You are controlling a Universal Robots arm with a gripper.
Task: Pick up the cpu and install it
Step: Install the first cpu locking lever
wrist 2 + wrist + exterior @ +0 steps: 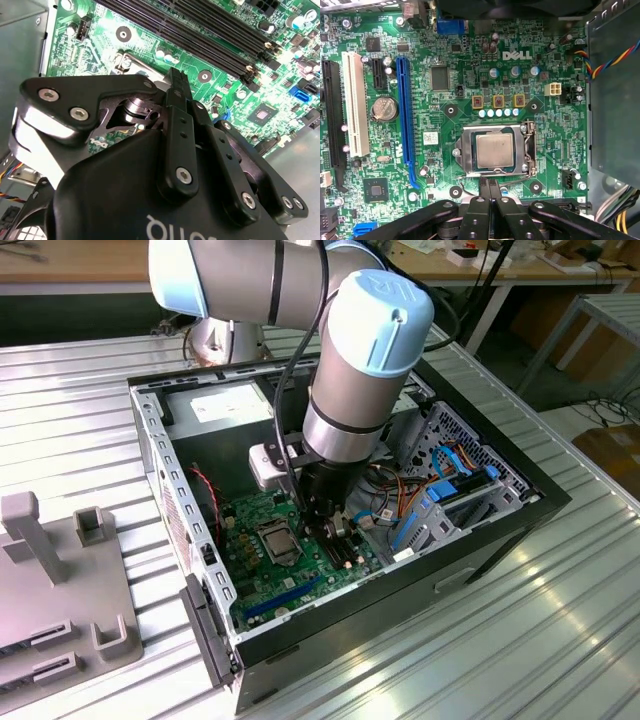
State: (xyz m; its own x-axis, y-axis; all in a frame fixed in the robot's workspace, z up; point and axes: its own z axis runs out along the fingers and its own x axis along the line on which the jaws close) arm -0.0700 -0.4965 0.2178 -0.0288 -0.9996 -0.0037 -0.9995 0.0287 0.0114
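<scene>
The cpu (494,150) is a square silver chip lying flat in the socket (465,155) on the green motherboard (445,60), with the metal retention frame around it. In the exterior view the socket (278,540) sits just to the exterior view's left of my gripper (331,527), which hangs low over the board inside the computer case (480,540). In both wrist views the two black fingers are pressed together with nothing between them. The gripper (489,183) has its tip beside one edge of the socket, apart from the chip. My gripper (178,79) points down at the board.
Black memory slots (200,35) run beside the gripper. A blue expansion slot (404,110), a white slot (355,100) and a coin battery (384,108) lie across the board. Coloured cables (440,485) and a drive cage fill the case's right side. A grey fixture (60,570) stands outside.
</scene>
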